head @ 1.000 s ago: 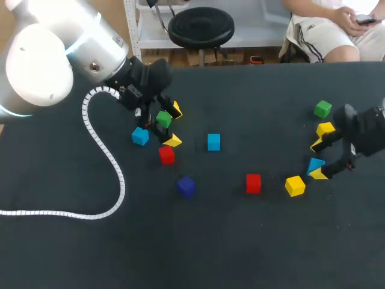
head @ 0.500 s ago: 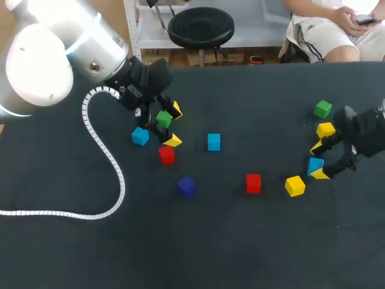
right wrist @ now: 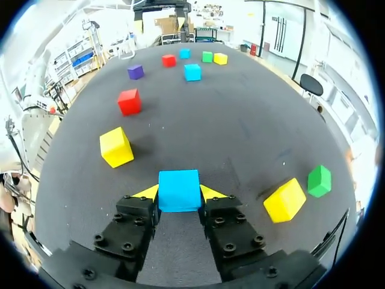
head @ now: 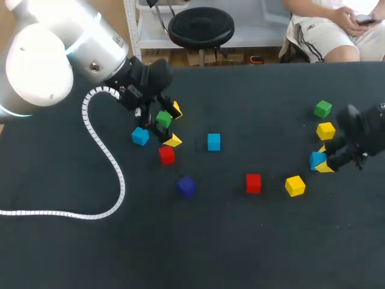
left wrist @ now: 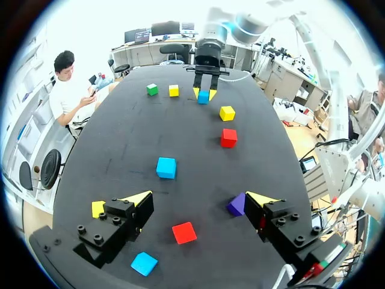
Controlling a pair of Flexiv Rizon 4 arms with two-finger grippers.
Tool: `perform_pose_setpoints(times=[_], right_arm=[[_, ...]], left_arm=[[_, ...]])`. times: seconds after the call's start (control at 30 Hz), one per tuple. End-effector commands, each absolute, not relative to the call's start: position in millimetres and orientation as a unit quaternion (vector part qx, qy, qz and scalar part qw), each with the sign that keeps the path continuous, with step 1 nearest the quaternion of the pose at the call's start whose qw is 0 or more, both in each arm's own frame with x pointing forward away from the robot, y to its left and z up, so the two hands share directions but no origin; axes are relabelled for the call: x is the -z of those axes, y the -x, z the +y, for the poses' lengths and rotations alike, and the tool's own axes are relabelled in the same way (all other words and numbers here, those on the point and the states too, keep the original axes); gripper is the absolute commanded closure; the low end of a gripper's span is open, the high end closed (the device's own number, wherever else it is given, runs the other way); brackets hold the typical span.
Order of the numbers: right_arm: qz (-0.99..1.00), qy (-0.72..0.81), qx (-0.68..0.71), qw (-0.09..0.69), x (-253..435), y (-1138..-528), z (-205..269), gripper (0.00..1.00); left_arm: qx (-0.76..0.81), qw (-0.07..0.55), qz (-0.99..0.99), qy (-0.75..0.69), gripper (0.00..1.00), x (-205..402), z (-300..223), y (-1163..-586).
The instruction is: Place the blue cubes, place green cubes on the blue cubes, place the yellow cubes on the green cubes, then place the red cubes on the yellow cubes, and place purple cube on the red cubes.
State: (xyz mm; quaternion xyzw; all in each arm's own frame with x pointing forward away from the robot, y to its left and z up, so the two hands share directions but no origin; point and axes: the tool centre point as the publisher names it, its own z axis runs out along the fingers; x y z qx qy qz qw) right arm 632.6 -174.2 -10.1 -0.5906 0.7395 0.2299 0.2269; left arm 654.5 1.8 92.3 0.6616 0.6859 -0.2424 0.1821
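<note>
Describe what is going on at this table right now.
The right gripper is shut on a blue cube near the right side of the table, with a yellow cube and a green cube close by. The left gripper is open, holding nothing, near a red cube on the left side. Nothing is stacked yet.

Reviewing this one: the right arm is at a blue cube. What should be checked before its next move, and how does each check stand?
1. Right gripper shut on the blue cube: ok, both tips touch its sides.
2. Cube centred between the fingers: ok.
3. Cube lifted off the table: cannot tell.
4. Nearest yellow cube apart from the fingers: ok.
5. Left gripper out of the way: ok, open, across the table by a green cube.
6. Any stack begun: not ok, no cube sits on another.
</note>
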Motion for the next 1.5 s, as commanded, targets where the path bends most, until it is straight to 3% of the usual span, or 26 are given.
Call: perform_pose_setpoints(times=[0.03,1.0,1.03,1.07,1.13,1.5], right_arm=[[0.741,0.598,-0.215,0.218,-5.5,-632.3,-163.8,1.00],[0.711,0.652,-0.171,0.200,-70.7,-635.0,-86.6,1.00],[0.711,0.653,-0.171,0.199,-72.1,-634.5,-84.4,0.97],[0.712,0.650,-0.174,0.200,-72.9,-634.4,-82.8,0.82],[0.718,0.648,-0.169,0.191,-71.8,-635.1,-79.9,1.00],[0.705,0.661,-0.186,0.180,-65.1,-627.3,-67.1,1.00]], left_arm=[[0.244,0.182,0.685,-0.663,0.00,-91.9,2.3,-656.0],[0.244,0.182,0.685,-0.663,0.00,-91.9,2.3,-656.0],[0.244,0.182,0.685,-0.663,0.00,-91.9,2.3,-656.0],[0.244,0.182,0.685,-0.663,0.00,-91.9,2.3,-656.0],[0.244,0.182,0.685,-0.663,0.00,-91.9,2.3,-656.0],[0.244,0.182,0.685,-0.663,0.00,-91.9,2.3,-656.0]])
